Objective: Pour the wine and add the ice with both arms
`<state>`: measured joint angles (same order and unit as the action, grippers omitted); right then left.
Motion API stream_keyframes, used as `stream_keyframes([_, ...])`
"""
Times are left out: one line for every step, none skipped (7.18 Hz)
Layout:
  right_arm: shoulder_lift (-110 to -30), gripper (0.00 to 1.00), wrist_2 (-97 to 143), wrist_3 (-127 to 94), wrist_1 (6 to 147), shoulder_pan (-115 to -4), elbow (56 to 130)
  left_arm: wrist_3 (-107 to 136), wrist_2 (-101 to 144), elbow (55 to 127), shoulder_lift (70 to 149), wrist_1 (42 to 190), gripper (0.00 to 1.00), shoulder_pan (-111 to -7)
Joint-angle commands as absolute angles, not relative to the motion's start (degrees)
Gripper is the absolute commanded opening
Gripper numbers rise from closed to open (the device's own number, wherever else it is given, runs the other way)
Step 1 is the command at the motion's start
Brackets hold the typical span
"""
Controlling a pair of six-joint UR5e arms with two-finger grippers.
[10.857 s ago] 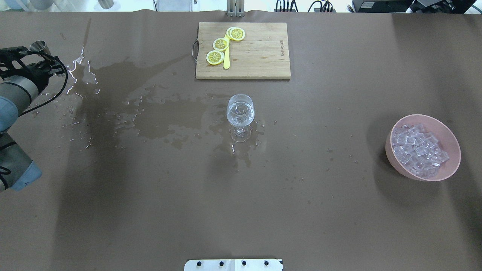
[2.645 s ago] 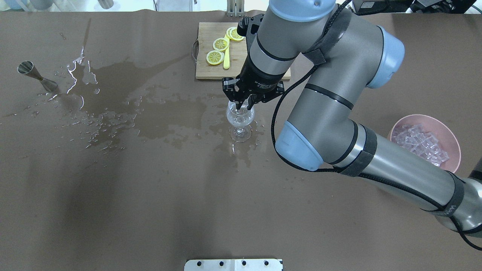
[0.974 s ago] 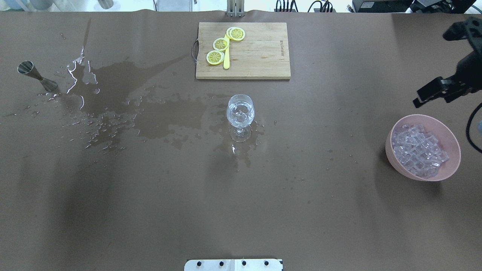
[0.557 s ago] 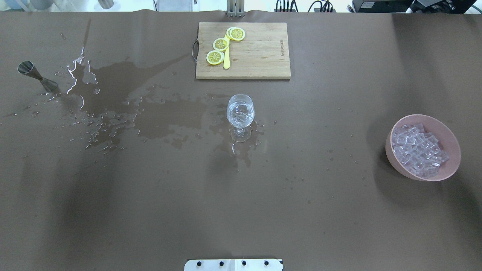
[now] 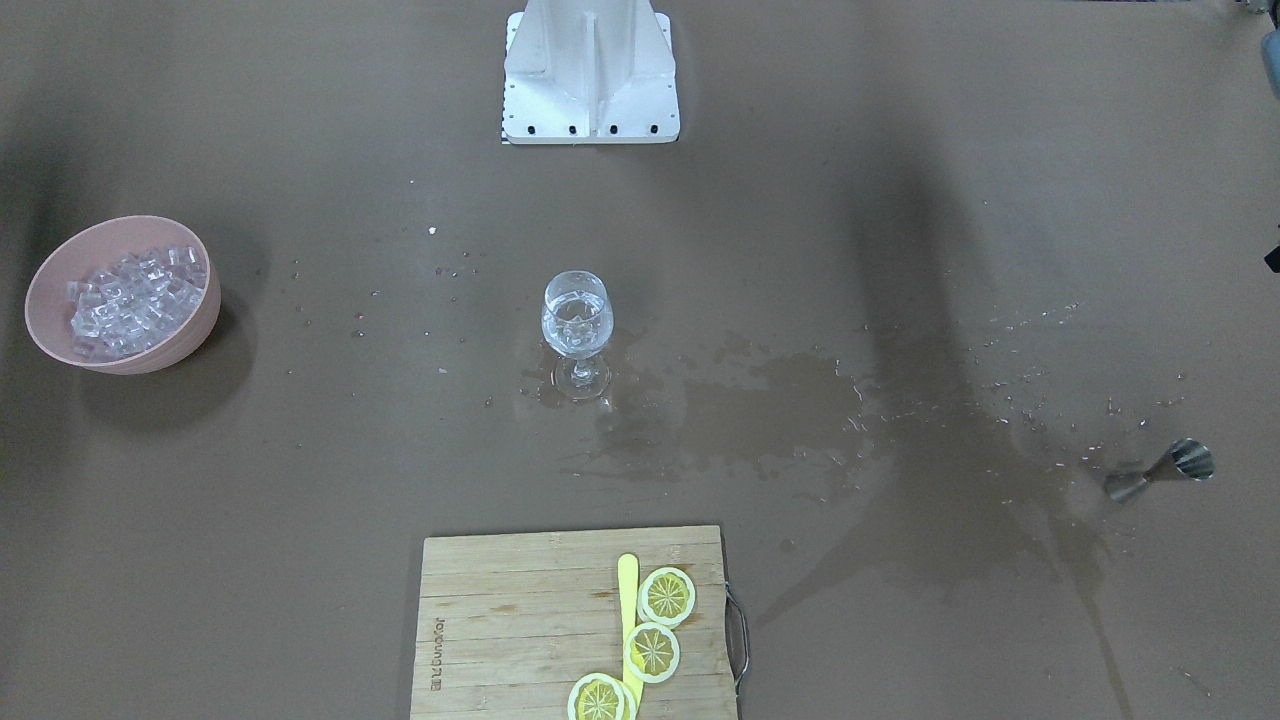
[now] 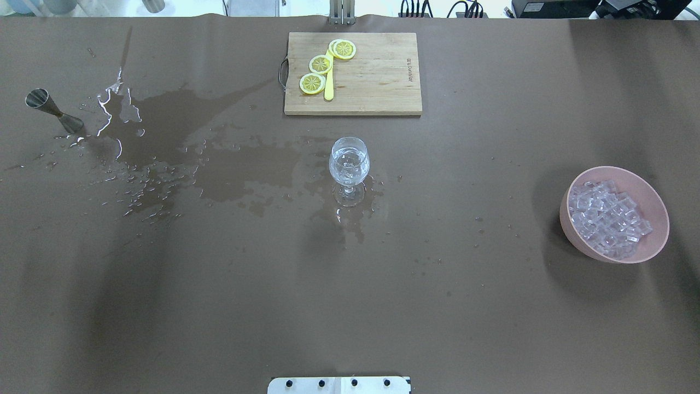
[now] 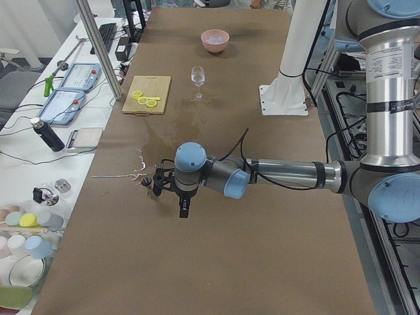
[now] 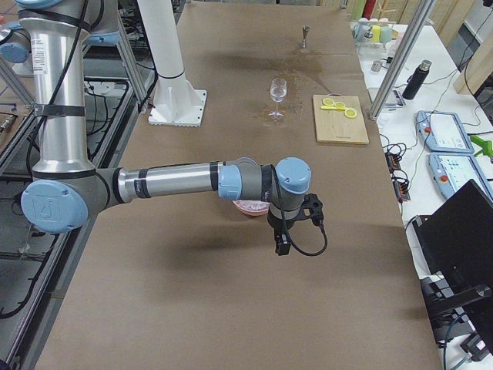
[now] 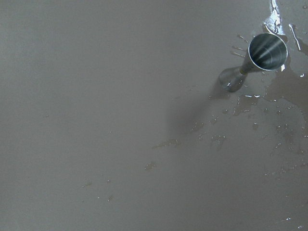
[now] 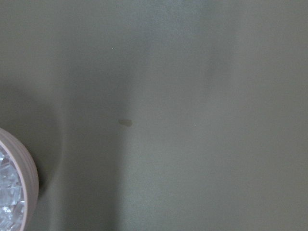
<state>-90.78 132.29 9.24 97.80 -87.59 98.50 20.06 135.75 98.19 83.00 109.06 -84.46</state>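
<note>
A wine glass (image 6: pixel 349 164) stands upright near the middle of the bench (image 6: pixel 350 306), between the wooden cutting board (image 6: pixel 377 82) and the white pedestal (image 5: pixel 590 70). Clear wine (image 6: pixel 348 175) fills about half its bowl. Wet patches (image 6: pixel 164 115) and scattered drops darken the bench from the foot of the glass out toward the robot's left. At the end of that trail a small metal measuring cup (image 6: pixel 53 112) stands by itself. The ice (image 6: pixel 606 219) lies heaped in a pink bowl (image 6: pixel 654 200) on the robot's right side, well apart from the glass. On the board, three lemon slices (image 6: pixel 320 64) rest along a yellow stick (image 6: pixel 328 87) near the board's handle end. Neither arm reaches into the overhead view. From the bench's left end, the left arm (image 7: pixel 282 174) stretches low across the bench with the left tool (image 7: pixel 170 197) hanging close to the measuring cup; its wrist camera looks down on that cup and the drops around it. From the right end, the right arm (image 8: pixel 169 181) lies out level with the right tool (image 8: pixel 299 230) just beside the pink bowl, whose rim shows in the corner of its wrist camera. Both tools are open, and nothing can be made out between the fingers.
</note>
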Motion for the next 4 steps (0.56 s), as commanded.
stream_keyframes([-91.5, 1.00, 132.4, 9.2, 97.6, -87.6, 98.4, 20.0, 135.6, 97.8, 82.5, 109.2, 0.99, -84.3])
stream_keyframes([-91.5, 1.00, 132.5, 9.2, 97.6, -87.6, 98.4, 20.0, 135.6, 97.1, 82.4, 109.1, 0.99, -84.5])
stream_keyframes([-91.5, 1.00, 132.5, 9.2, 97.6, -87.6, 98.4, 19.2, 135.8, 97.2, 82.2, 108.8, 0.99, -84.5])
stream_keyframes([-91.5, 1.00, 132.2, 9.2, 97.6, -87.5, 98.4, 18.8, 137.9, 97.3, 81.7, 108.8, 0.99, -84.6])
